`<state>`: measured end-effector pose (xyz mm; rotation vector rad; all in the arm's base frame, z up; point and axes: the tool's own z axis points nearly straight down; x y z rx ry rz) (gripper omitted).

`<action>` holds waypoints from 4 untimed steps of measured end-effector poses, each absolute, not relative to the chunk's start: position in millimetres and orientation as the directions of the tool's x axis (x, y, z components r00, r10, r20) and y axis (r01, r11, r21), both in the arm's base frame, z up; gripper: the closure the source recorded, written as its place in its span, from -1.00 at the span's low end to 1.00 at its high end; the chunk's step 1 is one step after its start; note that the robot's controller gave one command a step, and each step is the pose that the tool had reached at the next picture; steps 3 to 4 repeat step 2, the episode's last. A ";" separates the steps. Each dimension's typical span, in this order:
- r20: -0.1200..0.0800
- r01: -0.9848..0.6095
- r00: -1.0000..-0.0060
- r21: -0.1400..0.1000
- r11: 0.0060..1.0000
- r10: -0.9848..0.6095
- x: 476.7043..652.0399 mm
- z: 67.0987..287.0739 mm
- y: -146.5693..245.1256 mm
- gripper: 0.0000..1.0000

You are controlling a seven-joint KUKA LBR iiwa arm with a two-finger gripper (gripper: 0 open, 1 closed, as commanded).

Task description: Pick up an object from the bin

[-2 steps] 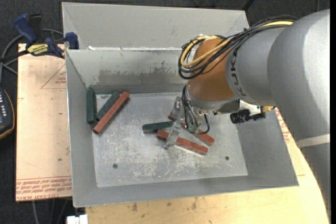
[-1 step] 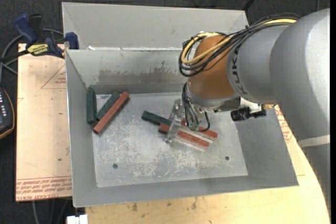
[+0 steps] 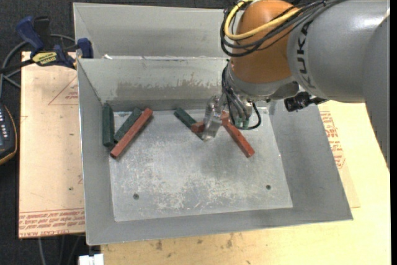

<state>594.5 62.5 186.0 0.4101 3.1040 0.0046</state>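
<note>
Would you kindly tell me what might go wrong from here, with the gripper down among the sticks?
The gripper sits low where a red stick and a dark green stick lie close, so it may catch both or knock one aside. Taken near its end, the red stick could tilt and slip out. The bin's back wall is near; the arm might brush it.

Grey arm (image 3: 347, 53) lettered KUKA, orange wrist cover (image 3: 267, 46), looped yellow and black cables (image 3: 232, 17), silvery gripper (image 3: 212, 128)

Bright even light, sheen on grey arm (image 3: 347, 46) — soft shadows in bin (image 3: 186, 195)
</note>
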 end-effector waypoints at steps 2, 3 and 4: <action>0.001 0.241 -0.971 0.001 0.971 0.241 562.4 262.7 122.7 1.00; 0.001 0.241 -0.971 0.001 0.971 0.241 562.4 262.7 122.7 1.00; 0.001 0.241 -0.971 0.001 0.971 0.241 562.4 262.7 122.7 1.00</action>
